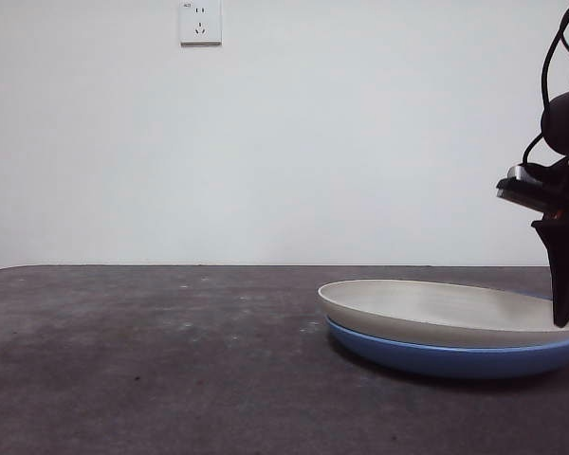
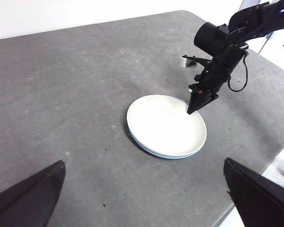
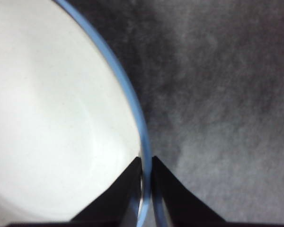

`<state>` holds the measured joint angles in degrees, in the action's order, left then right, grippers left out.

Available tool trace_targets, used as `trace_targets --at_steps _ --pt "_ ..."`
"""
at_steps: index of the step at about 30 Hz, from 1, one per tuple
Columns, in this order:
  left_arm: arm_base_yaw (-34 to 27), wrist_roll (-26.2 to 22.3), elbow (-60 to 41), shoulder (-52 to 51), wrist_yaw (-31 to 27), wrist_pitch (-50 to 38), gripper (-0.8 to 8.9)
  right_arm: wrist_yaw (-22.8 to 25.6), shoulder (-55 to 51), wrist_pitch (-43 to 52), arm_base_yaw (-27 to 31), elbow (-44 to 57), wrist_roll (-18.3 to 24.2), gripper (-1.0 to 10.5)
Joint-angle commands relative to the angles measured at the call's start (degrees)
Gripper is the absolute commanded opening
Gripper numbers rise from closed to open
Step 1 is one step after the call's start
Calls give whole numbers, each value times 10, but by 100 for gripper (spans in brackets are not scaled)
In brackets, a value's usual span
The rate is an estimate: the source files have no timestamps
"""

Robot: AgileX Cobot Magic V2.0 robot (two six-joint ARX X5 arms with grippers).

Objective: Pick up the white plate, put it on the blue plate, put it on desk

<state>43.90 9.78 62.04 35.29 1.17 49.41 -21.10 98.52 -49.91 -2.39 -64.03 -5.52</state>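
The white plate lies stacked on the blue plate on the dark grey desk, at the right of the front view. My right gripper comes down from above at the stack's right rim. In the right wrist view its jaws are closed to a narrow gap over the white plate's edge, with the blue rim running into that gap. The left wrist view shows the stack from afar, the right gripper at its rim. My left gripper is open and empty, well away.
A white wall with a socket stands behind the desk. The desk's edge runs near the stack on the right arm's side. Bare desk spreads to the left of the plates.
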Motion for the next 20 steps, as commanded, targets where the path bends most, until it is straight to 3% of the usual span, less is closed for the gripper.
trace_targets --at_steps 1,15,20 --pt "5 1 6 2 -3 -9 626 -7 -4 -12 0 -16 17 8" --pt "5 2 6 2 -3 -13 626 -77 -9 -28 -64 -35 9 7" --pt "5 2 6 2 -3 -13 626 -78 -9 -14 -103 -38 -14 8"
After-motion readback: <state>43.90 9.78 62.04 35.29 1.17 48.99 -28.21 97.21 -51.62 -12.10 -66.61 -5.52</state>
